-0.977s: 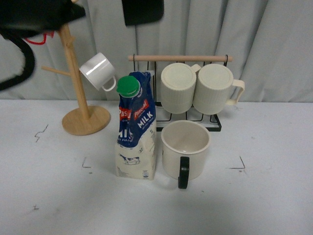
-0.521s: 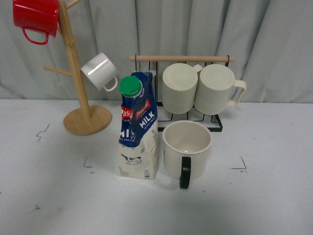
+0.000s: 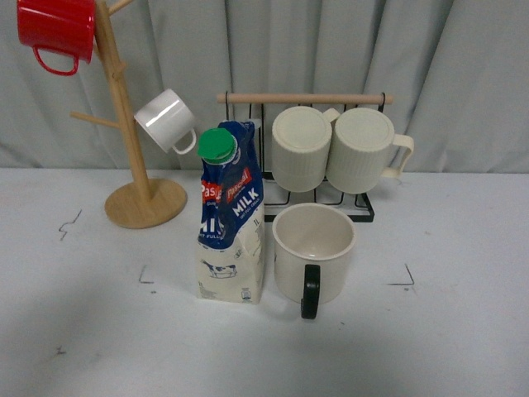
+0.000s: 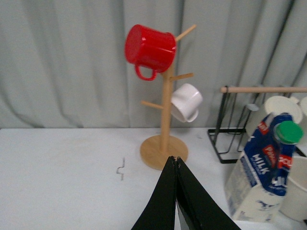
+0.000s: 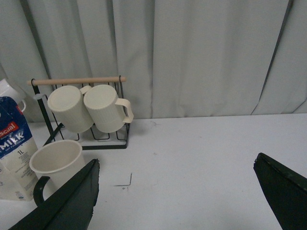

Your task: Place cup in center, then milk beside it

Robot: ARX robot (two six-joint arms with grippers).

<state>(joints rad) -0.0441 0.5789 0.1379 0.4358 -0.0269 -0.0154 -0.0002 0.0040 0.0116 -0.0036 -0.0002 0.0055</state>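
The cup, a wide cream mug with a black handle facing forward, stands upright in the center, between the black corner marks. The milk, a blue-and-cream carton with a green cap, stands upright close beside the cup on its left. Neither gripper shows in the front view. In the left wrist view my left gripper is shut on nothing, well away from the milk. In the right wrist view my right gripper is wide open and empty above bare table, with the cup and milk off to one side.
A wooden mug tree at the back left carries a red mug and a small white mug. A black wire rack behind the cup holds two ribbed cream mugs. A grey curtain closes off the back.
Black arm parts that filled the top left of the front view a second ago have gone out of view, uncovering the red mug. Cup and milk have stayed put.
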